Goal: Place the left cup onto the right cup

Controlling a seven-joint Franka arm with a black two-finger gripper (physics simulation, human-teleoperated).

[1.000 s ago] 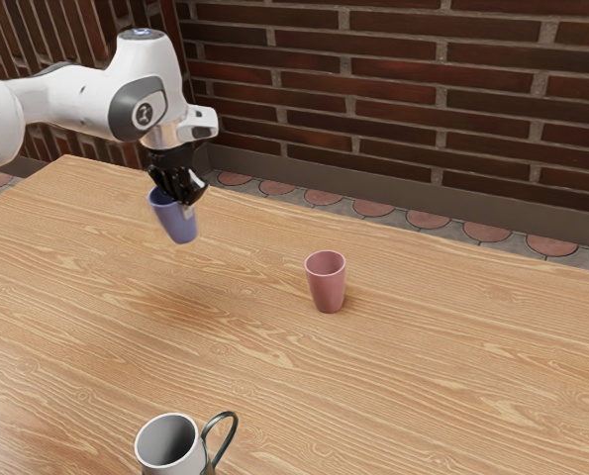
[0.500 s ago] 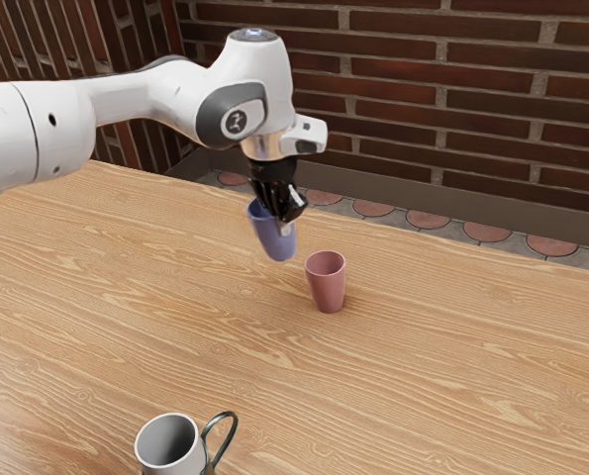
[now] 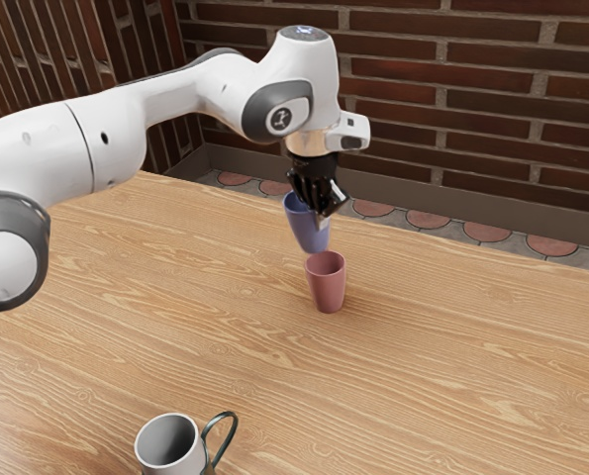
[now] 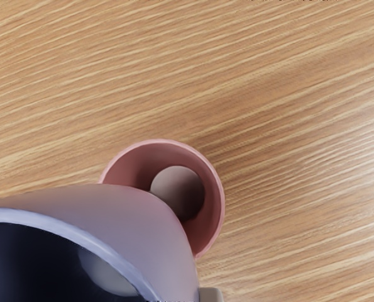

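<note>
Clenched on the rim of the blue cup (image 3: 306,226) with the jaws, gripping it from above. Holds it clear of the table (image 3: 452,376), tilted, base lowest and just over the rim of the pink cup (image 3: 326,282), a little toward the exterior view's left of it; cannot tell whether touching or a hair apart. From the wrist, looks past the blue cup (image 4: 130,220) straight down into the open mouth of the pink cup (image 4: 213,189), part of that mouth covered by the blue wall. Stands upright on the wood, mid-table, the pink one. Reaches in from the exterior view's left on the white arm (image 3: 175,109). Nearer, at the table's near edge, well apart from both cups, a grey mug (image 3: 170,445) with a dark handle. Beyond the far edge, a brick wall (image 3: 452,99).
</note>
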